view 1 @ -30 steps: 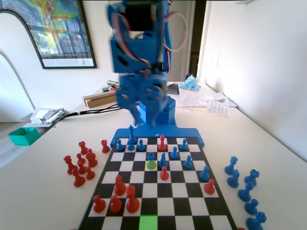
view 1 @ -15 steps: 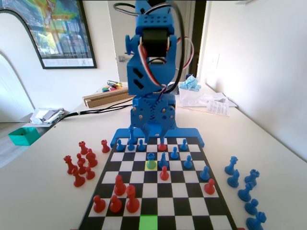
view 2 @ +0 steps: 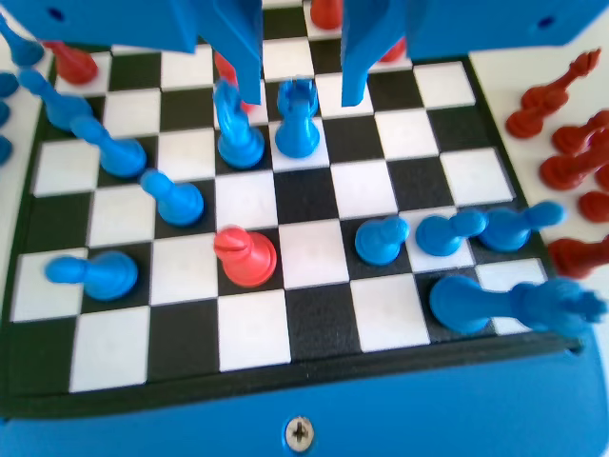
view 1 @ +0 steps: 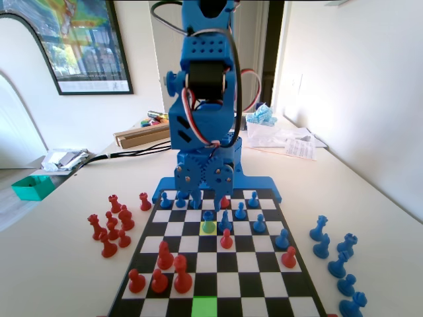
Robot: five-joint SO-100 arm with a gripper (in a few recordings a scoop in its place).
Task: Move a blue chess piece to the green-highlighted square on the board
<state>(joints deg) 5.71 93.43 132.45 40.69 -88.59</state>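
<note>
Blue plastic arm [view 1: 203, 112]: boxy segments, black servo, red-white-black cables, small screws; two tapered blue fingers [view 2: 245, 43].

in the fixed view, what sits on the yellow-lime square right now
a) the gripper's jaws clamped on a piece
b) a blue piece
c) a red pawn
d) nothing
b: in the fixed view a blue piece stands on the yellow-lime square, while the gripper hangs above the board just behind it, jaws apart and holding nothing.
</note>
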